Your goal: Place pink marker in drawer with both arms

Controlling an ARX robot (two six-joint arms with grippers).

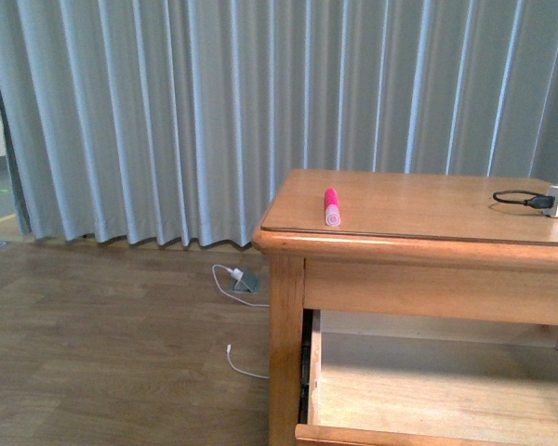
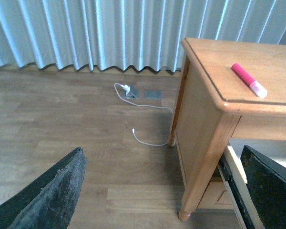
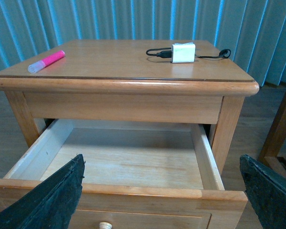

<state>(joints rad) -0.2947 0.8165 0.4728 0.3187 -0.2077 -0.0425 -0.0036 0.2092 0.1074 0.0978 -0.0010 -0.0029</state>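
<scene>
Ahead of the left gripper [image 2: 162, 152], well apart from it, the short bright pink marker with a paler end [image 2: 248, 80] lies on the honey-coloured wooden dresser top [image 2: 276, 62], near the corner closest to that gripper; its fingers stand wide apart, holding nothing. The right gripper [image 3: 161, 160] is likewise spread and empty, with the pulled-out pale-floored wooden drawer [image 3: 133, 191] just ahead of it, nothing visible inside.

Risks, as I judge them: the round marker could roll off the nearby edge if 1 finger nudges it before both close; a release too far from the drawer could miss it.

Count: 1 marker; 1 open drawer; 2 grippers; 1 white charger block with black cable [image 3: 183, 52], far from the marker.
</scene>
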